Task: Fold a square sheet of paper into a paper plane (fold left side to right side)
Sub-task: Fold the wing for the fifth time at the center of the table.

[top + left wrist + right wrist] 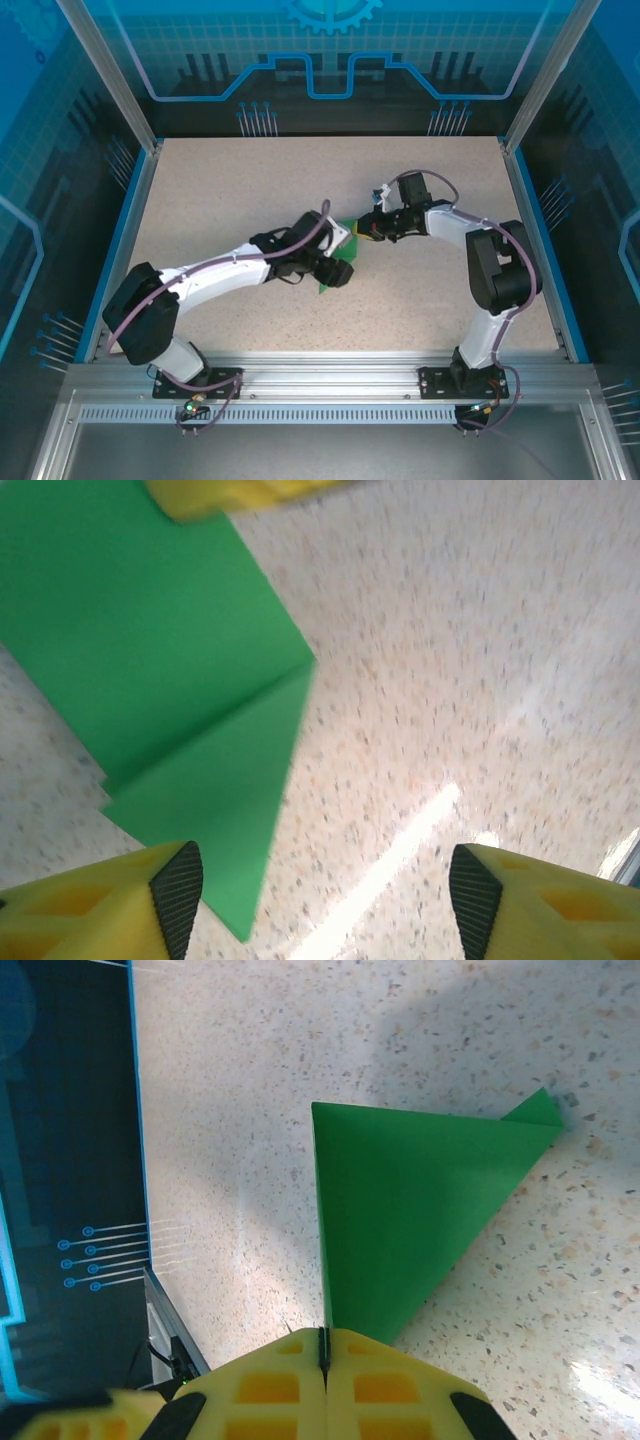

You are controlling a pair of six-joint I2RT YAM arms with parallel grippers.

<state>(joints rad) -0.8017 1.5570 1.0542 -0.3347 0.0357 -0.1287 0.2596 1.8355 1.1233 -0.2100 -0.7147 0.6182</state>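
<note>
Paper (420, 1200) sits mid-bench (200, 200), already creased to a pointed wedge, not yet a slim dart. Right gripper (323, 1345) pinches its edge; left gripper (322, 900) hangs open beside it. More folds to come, I'd say.

From above and behind the arm bases we look steeply down on the whole table (220, 190), far enough off to take in both arms. Our two wrist cameras sit close over the speckled top, each looking out past its own fingers, the left gripper (320, 890) and the right gripper (323, 1345). All three views share the square sheet of paper (345, 231) and the tabletop around it.
</note>
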